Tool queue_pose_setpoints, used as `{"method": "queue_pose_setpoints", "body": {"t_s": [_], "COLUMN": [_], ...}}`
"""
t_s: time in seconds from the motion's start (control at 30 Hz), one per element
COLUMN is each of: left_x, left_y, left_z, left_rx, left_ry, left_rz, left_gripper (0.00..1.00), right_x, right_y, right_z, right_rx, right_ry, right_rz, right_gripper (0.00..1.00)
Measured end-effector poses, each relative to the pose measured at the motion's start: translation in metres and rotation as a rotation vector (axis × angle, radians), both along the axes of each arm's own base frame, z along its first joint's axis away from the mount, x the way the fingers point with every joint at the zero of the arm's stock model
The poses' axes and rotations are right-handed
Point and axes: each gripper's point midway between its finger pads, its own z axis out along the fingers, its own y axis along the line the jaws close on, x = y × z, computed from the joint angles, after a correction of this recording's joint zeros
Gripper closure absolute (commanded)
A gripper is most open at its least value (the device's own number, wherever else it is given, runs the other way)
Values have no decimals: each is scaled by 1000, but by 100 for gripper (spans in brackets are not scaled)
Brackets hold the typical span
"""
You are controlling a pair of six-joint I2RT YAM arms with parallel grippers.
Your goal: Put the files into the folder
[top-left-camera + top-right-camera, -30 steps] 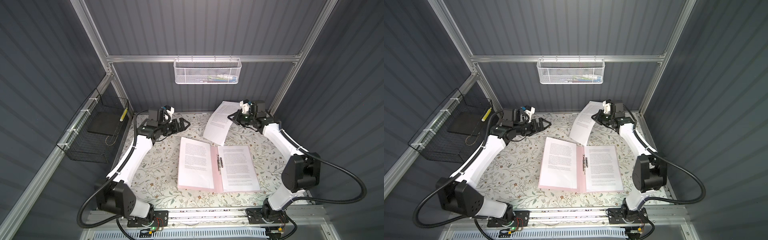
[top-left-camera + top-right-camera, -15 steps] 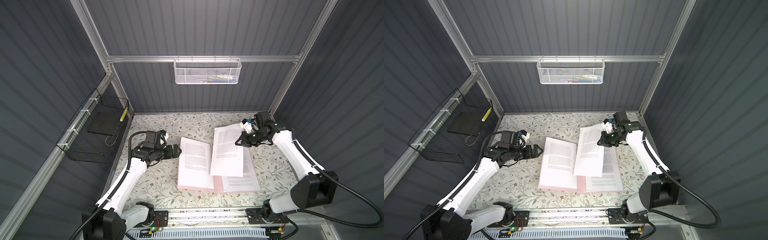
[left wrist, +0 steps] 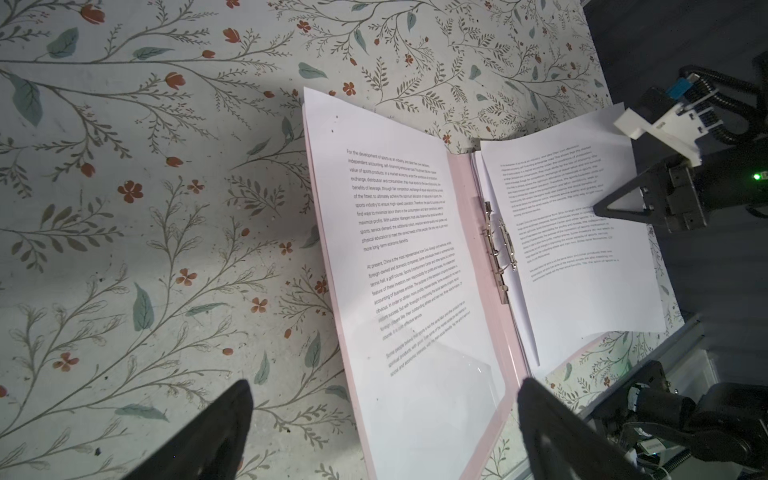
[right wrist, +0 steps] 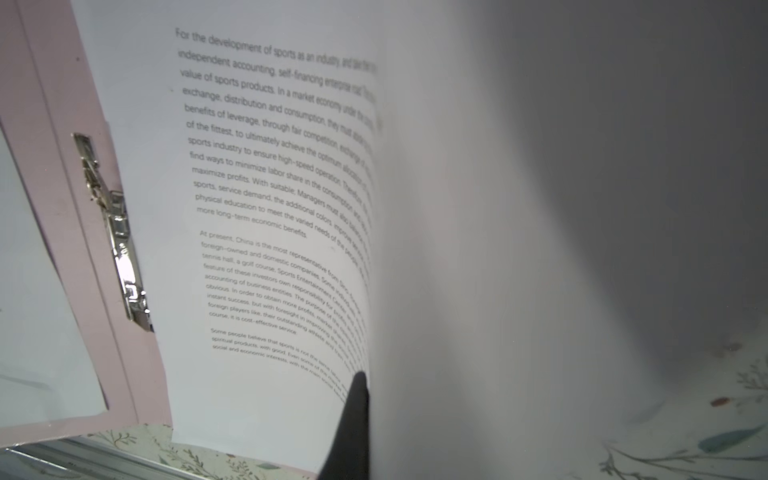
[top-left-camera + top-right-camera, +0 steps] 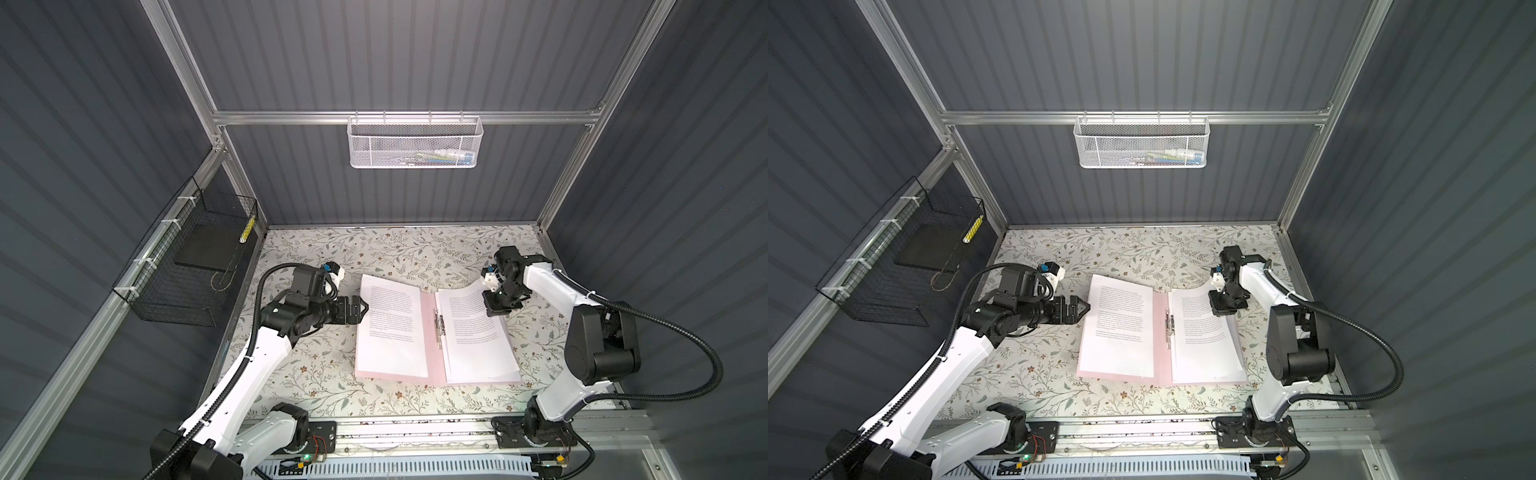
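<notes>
Presently folder [image 5: 431,332] lies open, spine top-to-bottom mid-frame; right gripper [image 5: 500,308] pinches sheet [image 5: 471,332]; left gripper [image 5: 363,311] released.

A robot lab cell: aluminium frame [image 5: 270,118], grey panelled walls [image 5: 395,54].

Mesh basket [image 5: 386,145] contents too small to tell, sheet [image 4: 478,208] blurred beside right wrist camera
</notes>
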Motion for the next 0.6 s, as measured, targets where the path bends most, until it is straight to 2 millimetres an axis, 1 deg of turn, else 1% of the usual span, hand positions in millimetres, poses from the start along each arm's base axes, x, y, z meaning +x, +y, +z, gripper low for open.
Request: {"method": "queue_pose_setpoints", "body": {"t_s": [0.07, 0.23, 0.4, 0.6], "left_x": [-1, -1, 0, 0], "left_y": [-1, -1, 0, 0], "left_z": [1, 1, 1, 1], "left_rx": [0, 2, 7, 8], "left_ry": [-4, -6, -7, -9], "left_rz": [-5, -8, -4, -6], "left_gripper": [0, 0, 0, 0], "right_x": [4, 6, -1, -2], "right_y": [-3, -5, -9, -22], "right_z": [-3, -11, -17, -14], "right_rx": [-7, -7, -23, -48], "right_ry": [-10, -5, 10, -1], "right_rz": [6, 17, 25, 20], "right_gripper": [100, 100, 100, 100]}}
